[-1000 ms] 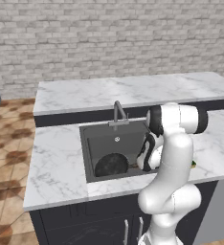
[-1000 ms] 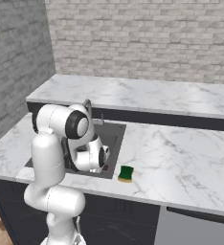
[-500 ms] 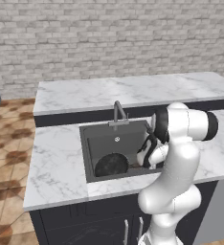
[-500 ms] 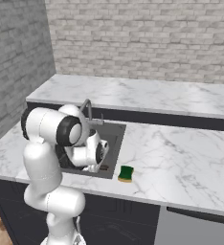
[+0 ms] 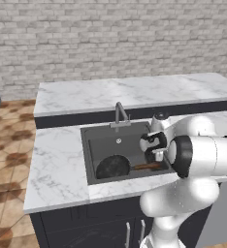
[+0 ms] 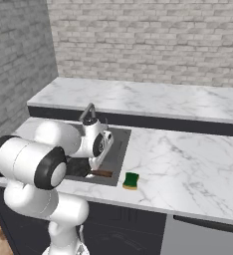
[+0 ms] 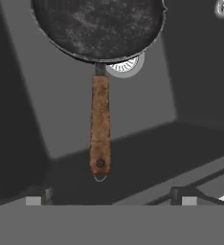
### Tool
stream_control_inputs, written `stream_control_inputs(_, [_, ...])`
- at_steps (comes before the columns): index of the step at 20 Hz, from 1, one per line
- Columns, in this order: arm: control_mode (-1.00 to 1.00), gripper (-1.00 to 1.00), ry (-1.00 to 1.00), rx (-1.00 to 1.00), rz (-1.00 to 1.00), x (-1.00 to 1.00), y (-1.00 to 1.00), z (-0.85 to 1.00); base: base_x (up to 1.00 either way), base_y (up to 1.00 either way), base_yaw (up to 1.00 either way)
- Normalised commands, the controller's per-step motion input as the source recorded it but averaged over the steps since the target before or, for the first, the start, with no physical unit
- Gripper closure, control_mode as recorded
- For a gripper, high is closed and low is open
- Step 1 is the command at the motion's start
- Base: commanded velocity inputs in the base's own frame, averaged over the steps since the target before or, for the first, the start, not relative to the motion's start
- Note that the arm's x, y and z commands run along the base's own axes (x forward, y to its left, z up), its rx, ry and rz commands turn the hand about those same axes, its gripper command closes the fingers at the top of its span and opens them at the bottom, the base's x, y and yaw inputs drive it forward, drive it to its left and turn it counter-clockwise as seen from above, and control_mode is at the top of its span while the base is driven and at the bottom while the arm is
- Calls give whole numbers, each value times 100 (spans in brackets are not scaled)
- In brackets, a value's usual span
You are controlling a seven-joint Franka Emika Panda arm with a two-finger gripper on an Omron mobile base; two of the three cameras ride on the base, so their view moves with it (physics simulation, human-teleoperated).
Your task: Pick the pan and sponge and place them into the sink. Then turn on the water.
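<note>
One of the two items is in place. Pan (image 5: 113, 167) lies flat on the floor of the sink (image 5: 93, 145), its wooden handle pointing toward the arm's side; the right base view shows part of the pan (image 6: 81, 168) behind the arm. Sponge (image 6: 131, 180) sits on the counter (image 6: 188, 164) just beside the sink's near corner, not yet collected. Faucet (image 5: 119, 114) stands at the sink's rear rim; no stream falls from it, so the water is judged to be off.

Remaining, by this evidence: pick the sponge, drop it in the sink, then turn on the faucet.

Claw (image 7: 111, 198): in the hand view the two fingertips stand wide apart at the bottom edge, with nothing between them. It holds nothing.

Relation of pan to claw: in the hand view the pan (image 7: 98, 28) lies beyond the fingertips, clear of them, handle end nearest and centred between the tips, apart from both. The drain shows partly under the pan's rim. Sponge lies well to the side of the claw, outside the sink.
</note>
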Motion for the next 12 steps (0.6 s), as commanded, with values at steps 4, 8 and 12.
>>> stream_control_inputs(4, [-100,-100,18,0,-27,-32,-30,99,0,0,0])
stream_control_inputs(8, [-100,-100,24,1,-41,-40,-46,64,0,0,0])
stream_control_inputs(12, [-100,-100,18,1,-53,-56,-56,7,0,0,0])
